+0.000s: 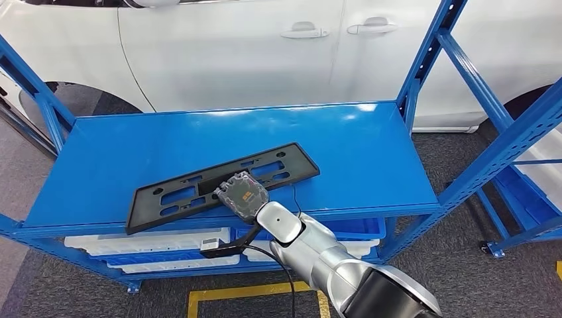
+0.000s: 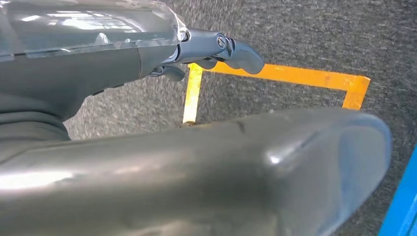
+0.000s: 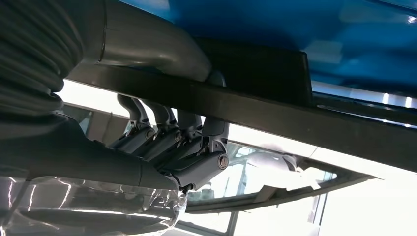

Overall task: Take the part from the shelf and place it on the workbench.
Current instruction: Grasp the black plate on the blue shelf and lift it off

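Right hand [image 1: 242,193] around one part [image 1: 199,189]

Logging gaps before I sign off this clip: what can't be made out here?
- Head view: right hand covers the black plate beneath it.
- Right wrist view: fingers curl behind the plate's edge, tips hidden.
- Left wrist view: left hand partly hidden by dark body parts; grasp unclear.

Shelf [image 1: 371,142] glossy bright blue, frame and deck alike. Part [image 1: 166,195] on the shelf: matte black, cut-out slots showing blue through. Right hand [image 1: 243,193] on the part: grey with an orange patch; arm silver. Behind the shelf, car [image 1: 232,53] white. Below the shelf, trays [image 1: 152,242] white, carpet [image 1: 66,291] dark grey speckled, floor tape [image 1: 245,291] yellow.
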`<state>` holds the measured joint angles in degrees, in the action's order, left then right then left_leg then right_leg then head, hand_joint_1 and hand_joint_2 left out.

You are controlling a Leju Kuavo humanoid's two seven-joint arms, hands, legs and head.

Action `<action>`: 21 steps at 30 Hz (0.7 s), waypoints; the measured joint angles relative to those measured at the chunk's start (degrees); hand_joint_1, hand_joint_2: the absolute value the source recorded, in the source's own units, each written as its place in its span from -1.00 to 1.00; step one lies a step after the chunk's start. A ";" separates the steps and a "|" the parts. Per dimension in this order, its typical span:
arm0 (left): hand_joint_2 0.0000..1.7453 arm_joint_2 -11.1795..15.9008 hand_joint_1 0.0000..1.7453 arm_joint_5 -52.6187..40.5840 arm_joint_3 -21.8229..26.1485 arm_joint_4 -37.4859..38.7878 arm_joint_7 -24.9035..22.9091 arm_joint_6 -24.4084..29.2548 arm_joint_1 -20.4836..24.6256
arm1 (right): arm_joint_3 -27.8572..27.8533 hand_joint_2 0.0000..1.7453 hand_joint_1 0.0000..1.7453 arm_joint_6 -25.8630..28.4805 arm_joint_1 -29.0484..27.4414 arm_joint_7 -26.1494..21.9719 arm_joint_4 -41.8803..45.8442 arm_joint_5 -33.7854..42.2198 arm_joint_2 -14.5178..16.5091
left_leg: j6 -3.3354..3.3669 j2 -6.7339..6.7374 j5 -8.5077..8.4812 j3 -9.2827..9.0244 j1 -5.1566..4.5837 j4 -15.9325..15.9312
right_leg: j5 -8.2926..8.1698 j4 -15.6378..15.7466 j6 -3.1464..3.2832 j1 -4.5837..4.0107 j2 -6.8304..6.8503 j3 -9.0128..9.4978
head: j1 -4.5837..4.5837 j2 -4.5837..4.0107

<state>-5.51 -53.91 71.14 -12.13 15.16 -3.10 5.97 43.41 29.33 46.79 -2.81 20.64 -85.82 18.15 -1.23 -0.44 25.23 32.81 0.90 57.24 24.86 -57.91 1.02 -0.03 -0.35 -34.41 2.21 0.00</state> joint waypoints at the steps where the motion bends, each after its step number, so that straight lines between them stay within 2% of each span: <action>1: -1.00 0.02 -1.00 0.10 0.09 0.00 0.31 -0.16 0.06 | 0.03 1.00 0.94 -0.18 0.10 0.08 0.01 -0.04 0.09 | -0.32 0.04 0.46 0.17 0.10 0.48 | -0.11 0.21 0.36 0.08 0.02 0.09 | 0.00 0.00; 2: -1.00 0.04 -1.00 0.20 0.16 0.00 0.83 -0.43 0.12 | 0.06 1.00 0.95 -0.30 0.24 0.15 0.01 -0.05 0.24 | -0.61 0.07 1.50 0.79 0.17 1.96 | -0.24 0.43 0.67 0.20 0.04 0.18 | 0.00 0.00; 3: -0.50 0.07 -1.00 0.26 0.21 0.00 1.66 -0.74 0.17 | 0.08 1.00 0.96 -0.37 0.36 0.21 0.02 -0.05 0.39 | -0.85 0.11 3.07 1.97 0.24 4.63 | -0.31 0.57 0.91 0.29 0.07 0.25 | 0.00 -0.01; 5: 0.50 0.07 -1.00 0.24 0.24 0.00 3.95 -1.41 0.23 | 0.10 1.00 0.96 -0.35 0.47 0.26 0.01 0.15 0.55 | -1.24 0.13 6.66 5.53 0.30 12.44 | -0.27 0.58 1.15 0.17 0.11 0.24 | 0.00 -0.02; 6: 1.00 0.07 -1.00 0.24 0.24 0.00 5.23 -1.75 0.23 | 0.10 1.00 0.97 -0.28 0.45 0.25 0.00 0.37 0.55 | -1.35 0.13 7.58 7.00 0.32 15.49 | -0.25 0.56 1.19 0.09 0.12 0.24 | 0.00 -0.02; 7: 1.00 0.09 -1.00 0.26 0.24 0.00 6.30 -2.08 0.23 | 0.10 1.00 0.98 -0.16 0.45 0.20 -0.01 0.67 0.55 | -1.37 0.13 7.41 7.59 0.32 16.61 | -0.24 0.53 1.21 0.04 0.11 0.25 | 0.00 -0.01; 8: 1.00 0.13 -1.00 0.32 0.24 0.00 7.19 -2.41 0.25 | 0.10 1.00 0.98 -0.01 0.50 0.10 0.01 1.02 0.54 | -1.31 0.13 6.14 7.06 0.32 15.38 | -0.21 0.49 1.18 0.02 0.08 0.30 | 0.00 -0.01; 10: 1.00 0.22 -1.00 0.44 0.24 0.00 8.09 -2.78 0.34 | 0.10 1.00 0.97 0.32 0.79 -0.15 0.13 1.55 0.54 | -0.96 0.15 1.96 3.43 0.32 7.59 | -0.08 0.36 1.02 0.02 -0.02 0.46 | 0.00 0.00; 11: 1.00 0.25 -1.00 0.49 0.24 0.00 8.32 -2.89 0.43 | 0.10 1.00 0.96 0.46 1.02 -0.23 0.21 1.72 0.54 | -0.70 0.15 0.61 1.61 0.21 3.80 | -0.02 0.23 0.82 -0.09 -0.07 0.43 | 0.00 0.00; 12: 1.00 0.27 -1.00 0.50 0.24 0.00 8.47 -2.92 0.51 | 0.10 1.00 0.95 0.57 1.23 -0.28 0.28 1.82 0.53 | -0.39 0.14 -0.07 0.45 0.08 1.34 | -0.01 0.15 0.57 -0.16 -0.12 0.34 | 0.00 0.00; 13: 1.00 0.28 -1.00 0.50 0.24 0.00 8.54 -2.95 0.57 | 0.10 1.00 0.94 0.64 1.38 -0.30 0.31 1.86 0.52 | -0.09 0.11 -0.08 0.04 -0.06 0.36 | -0.04 0.10 0.30 -0.23 -0.16 0.22 | 0.01 0.00; 16: 1.00 0.27 -1.00 0.45 0.24 0.00 8.60 -2.97 0.61 | 0.10 1.00 0.94 1.04 1.58 -0.39 0.44 2.08 0.52 | 0.87 0.07 -0.21 0.02 0.02 -0.01 | 0.20 -0.21 -0.63 -0.27 -0.19 -0.07 | 0.01 0.00; 17: 1.00 0.28 -1.00 0.43 0.24 0.00 8.59 -2.91 0.66 | 0.10 1.00 0.94 1.38 1.69 -0.49 0.57 2.30 0.51 | 1.23 0.13 -0.36 0.01 0.15 -0.18 | 1.00 -1.28 -0.95 -0.24 -0.15 -0.55 | 0.00 0.00; 18: 1.00 0.28 -1.00 0.41 0.24 0.00 8.58 -2.81 0.75 | 0.08 1.00 0.94 1.86 1.83 -0.70 0.75 2.60 0.49 | 1.54 0.19 -0.48 -0.01 0.29 -0.33 | 2.45 -3.61 -1.25 -0.18 -0.11 -1.61 | 0.00 0.00; 20: 1.00 0.32 -1.00 0.56 0.25 0.00 8.89 -2.65 0.94 | -0.05 1.00 0.94 3.12 2.03 -1.48 1.15 3.63 0.42 | 1.89 0.28 -0.53 0.12 0.24 -0.32 | 6.22 -11.45 -1.70 0.07 -0.03 -5.26 | 0.00 0.00; 21: 1.00 0.33 -1.00 0.77 0.25 0.00 9.30 -2.61 1.00 | -0.22 1.00 0.94 3.79 2.05 -2.09 1.41 4.42 0.37 | 1.93 0.29 -0.53 0.17 0.21 -0.29 | 7.46 -15.06 -1.85 0.20 -0.01 -7.00 | 0.00 0.00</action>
<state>-5.17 -53.13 71.40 -12.13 24.46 -5.71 6.97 43.19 33.12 48.84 -4.90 22.05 -81.40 18.52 0.70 -0.15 24.70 32.98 1.12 56.95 32.32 -72.97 -0.84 0.17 -0.36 -41.41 2.21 0.00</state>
